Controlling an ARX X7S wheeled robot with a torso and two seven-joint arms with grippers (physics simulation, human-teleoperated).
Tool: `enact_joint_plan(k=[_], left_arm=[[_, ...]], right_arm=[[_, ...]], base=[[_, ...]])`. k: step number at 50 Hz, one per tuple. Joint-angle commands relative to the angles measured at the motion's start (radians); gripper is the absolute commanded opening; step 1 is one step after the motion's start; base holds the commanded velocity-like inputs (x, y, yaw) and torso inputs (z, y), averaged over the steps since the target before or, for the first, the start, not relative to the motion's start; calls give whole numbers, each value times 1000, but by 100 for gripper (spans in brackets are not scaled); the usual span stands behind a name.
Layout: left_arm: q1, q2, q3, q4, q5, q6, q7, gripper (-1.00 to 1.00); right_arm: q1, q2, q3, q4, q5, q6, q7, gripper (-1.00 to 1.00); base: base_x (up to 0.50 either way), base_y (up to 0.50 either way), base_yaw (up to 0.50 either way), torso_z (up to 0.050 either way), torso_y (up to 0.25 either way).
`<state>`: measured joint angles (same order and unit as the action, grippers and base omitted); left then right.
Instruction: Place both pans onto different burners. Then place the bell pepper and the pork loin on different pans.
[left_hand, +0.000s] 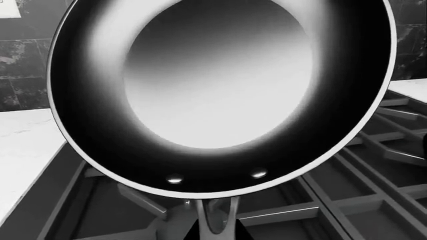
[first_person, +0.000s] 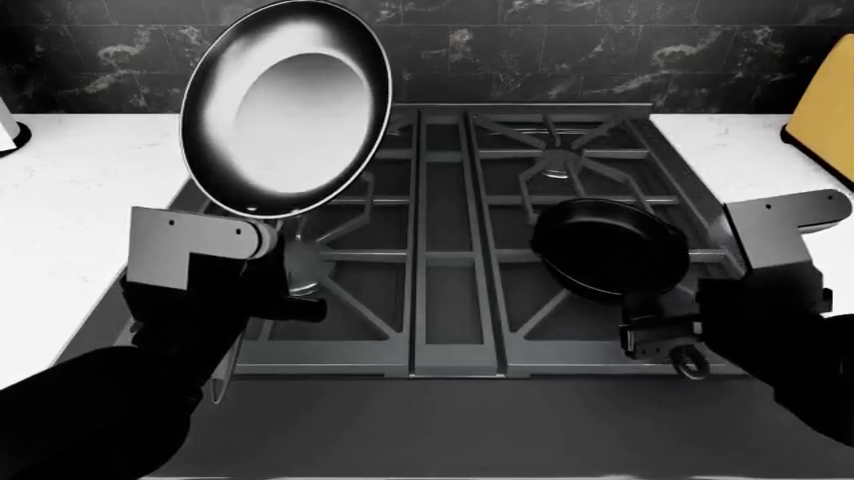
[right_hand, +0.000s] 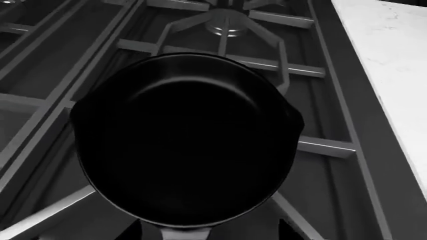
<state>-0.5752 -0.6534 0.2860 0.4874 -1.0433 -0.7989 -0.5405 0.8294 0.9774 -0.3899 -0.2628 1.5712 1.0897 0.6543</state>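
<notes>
dark marbled wall tiles (left_hand: 20, 65) and a pale stone counter (left_hand: 23, 150) frame the left wrist view. the wide glossy pan (left_hand: 220, 95) fills most of it, tipped up so its shiny inside faces the camera, held above the stove grates (left_hand: 373, 165). two rivets sit at its near rim where the handle (left_hand: 217, 220) begins. the gripper's fingertips show at the bottom edge.

head view: the steel stove (first_person: 441, 385) sits between white counters. the left gripper (first_person: 267, 300) holds the glossy pan by its handle, raised and tilted over the rear left burner (first_person: 354, 165). the right gripper (first_person: 654, 335) is open around the handle of the small matte pan (first_person: 611, 247), which is at the front right burner; whether it rests on the grate cannot be told. a yellow object (first_person: 825, 115) shows at the right edge.

right wrist view: the matte pan lies level over the grates, with the rear right burner (right_hand: 230, 27) beyond it.

no readable writing appears anywhere. pepper and pork are not visible.
</notes>
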Motion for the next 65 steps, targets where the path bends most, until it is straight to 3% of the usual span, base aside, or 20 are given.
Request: enact_joint_plan(k=[1, 18, 34, 43, 51, 65], left_arm=[[-24, 2, -25, 9, 14, 3, -3, -100], [-41, -12, -38, 27, -36, -19, -7, -100], [-222, -115, -6, -41, -136, -196, 65, -100], [-252, -197, -9, -14, -205, -265, 114, -100], [-203, -302, 12, 42, -111, -221, 225, -100], [-168, -364, 36, 49, -74, -206, 306, -100]], right_arm=[[48, 21, 15, -66, 11, 14, 6, 100], [138, 92, 57, -290, 126, 40, 168, 100], [199, 86, 72, -443, 206, 17, 274, 100], [218, 57, 84, -465, 211, -6, 249, 100], [228, 22, 91, -477, 149, -18, 231, 100], [154, -20, 139, -514, -30, -91, 125, 100]], base=[[0, 0, 0, 0, 11], [0, 0, 0, 1, 1], [0, 0, 0, 0, 1], [0, 0, 0, 1, 1], [0, 0, 0, 0, 1], [0, 0, 0, 1, 1]])
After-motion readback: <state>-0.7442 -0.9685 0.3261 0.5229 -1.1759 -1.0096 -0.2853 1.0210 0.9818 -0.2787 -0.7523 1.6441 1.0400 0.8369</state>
